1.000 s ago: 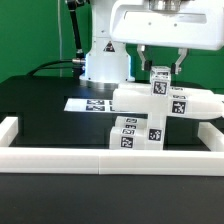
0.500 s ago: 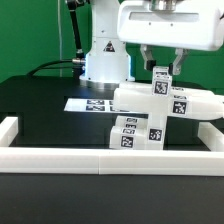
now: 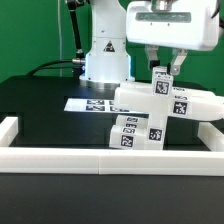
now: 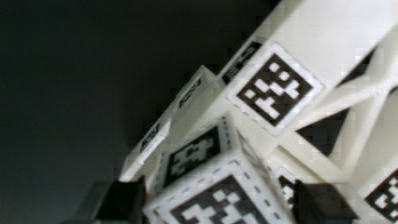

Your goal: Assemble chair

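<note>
Partly built white chair (image 3: 150, 112) standing on the black table (image 3: 40, 105), close against the low white border wall (image 3: 110, 156) at the front and toward the exterior view's right. Made up of an open, slatted back (image 3: 165, 100) lying across the top, the seat standing on edge beneath it with chunky legs (image 3: 128, 132) pointing to the exterior view's left, and a narrow upright piece (image 3: 159, 83) poking up above the back, all carrying black-and-white square tags. Flat white marker board (image 3: 85, 103) lying on the table just behind and to the exterior view's left of the chair, partly hidden by it. Gripper (image 3: 166, 60) hanging directly above the upright piece, silver-grey fingers (image 3: 178, 63) pointing down. Fingertips on either side of the top of the upright piece; touching or not, impossible to tell from this angle. White robot base (image 3: 104, 55) rising behind the table against a green backdrop (image 3: 30, 35), with a black cable (image 3: 62, 62) trailing to its side. In the wrist view, only a close, tilted look at the chair (image 4: 267, 130): several tagged white faces and slanted struts against the dark table (image 4: 89, 80), fingers in sight at the bottom left and right there.
</note>
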